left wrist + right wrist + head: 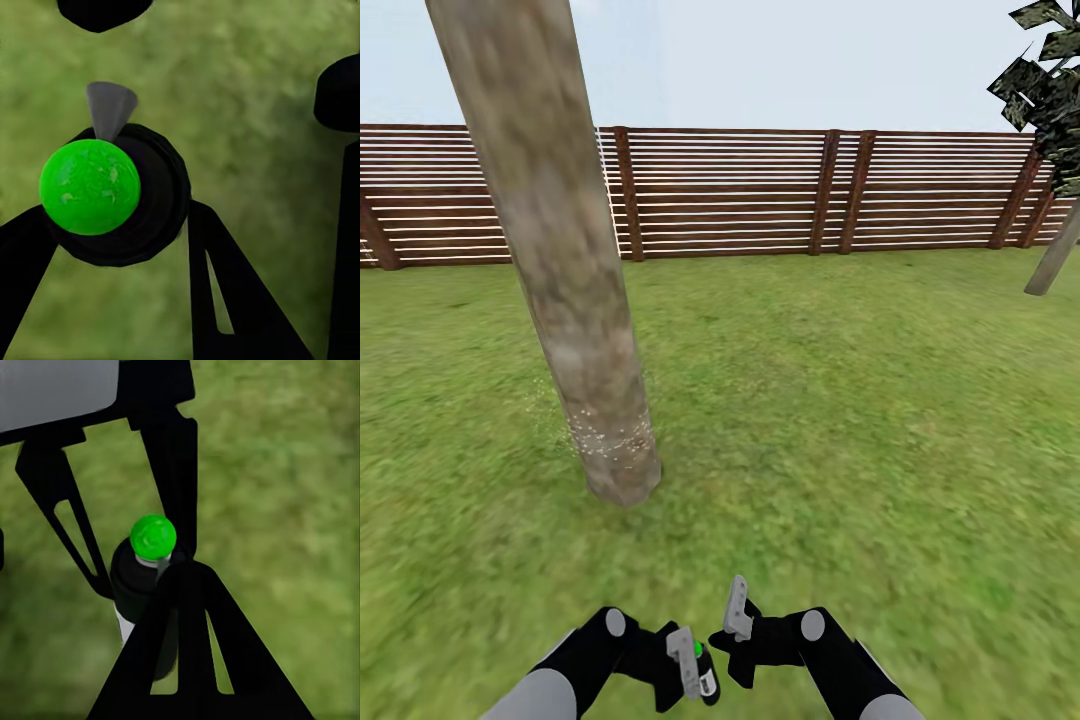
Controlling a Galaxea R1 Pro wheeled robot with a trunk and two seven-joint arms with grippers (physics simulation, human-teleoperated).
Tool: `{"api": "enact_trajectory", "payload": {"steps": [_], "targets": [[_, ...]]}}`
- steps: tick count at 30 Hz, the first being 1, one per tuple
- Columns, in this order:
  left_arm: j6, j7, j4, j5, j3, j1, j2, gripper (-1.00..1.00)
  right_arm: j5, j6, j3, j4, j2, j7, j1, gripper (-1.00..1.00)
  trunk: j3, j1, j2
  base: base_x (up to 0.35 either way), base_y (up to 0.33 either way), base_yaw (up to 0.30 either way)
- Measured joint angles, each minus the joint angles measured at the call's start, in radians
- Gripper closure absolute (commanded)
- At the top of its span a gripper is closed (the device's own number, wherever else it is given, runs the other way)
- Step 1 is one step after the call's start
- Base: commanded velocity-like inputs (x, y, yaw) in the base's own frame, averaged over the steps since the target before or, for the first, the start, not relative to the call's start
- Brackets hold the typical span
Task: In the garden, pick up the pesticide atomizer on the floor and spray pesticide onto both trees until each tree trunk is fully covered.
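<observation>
Bright, even, shadowless daylight; grass (840, 420) renders soft and blurry.

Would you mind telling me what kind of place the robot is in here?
Most likely a fenced garden: a grass lawn, a reddish-brown slatted wooden fence under open sky, and a bare tree trunk rising close ahead.

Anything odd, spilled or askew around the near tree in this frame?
A band of pale speckles rings the near tree trunk low down, with the bark above bare. The left pincer holds the green-capped atomizer. Nothing else looks out of place.
</observation>
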Motion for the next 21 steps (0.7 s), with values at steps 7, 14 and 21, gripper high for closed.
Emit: {"api": "enact_trajectory", "payload": {"steps": [7,14,21], "targets": [[-0.005,-0.001,-0.007,0.079,-0.004,-0.001,-0.001,1.00,0.000,0.000,0.000,0.001,0.000,-0.001,0.000,1.00,0.000,0.000,0.000,0.000,0.000,0.000],[-0.007,-0.001,-0.006,0.087,-0.005,-0.001,-0.002,1.00,0.000,0.000,0.000,0.000,0.000,-0.001,0.000,1.00,0.000,0.000,0.000,0.000,0.000,0.000],[-0.007,-0.001,-0.003,0.087,-0.005,-0.001,-0.010,1.00,0.000,0.000,0.000,0.000,0.000,-0.001,0.000,1.00,0.000,0.000,0.000,0.000,0.000,0.000]]}}
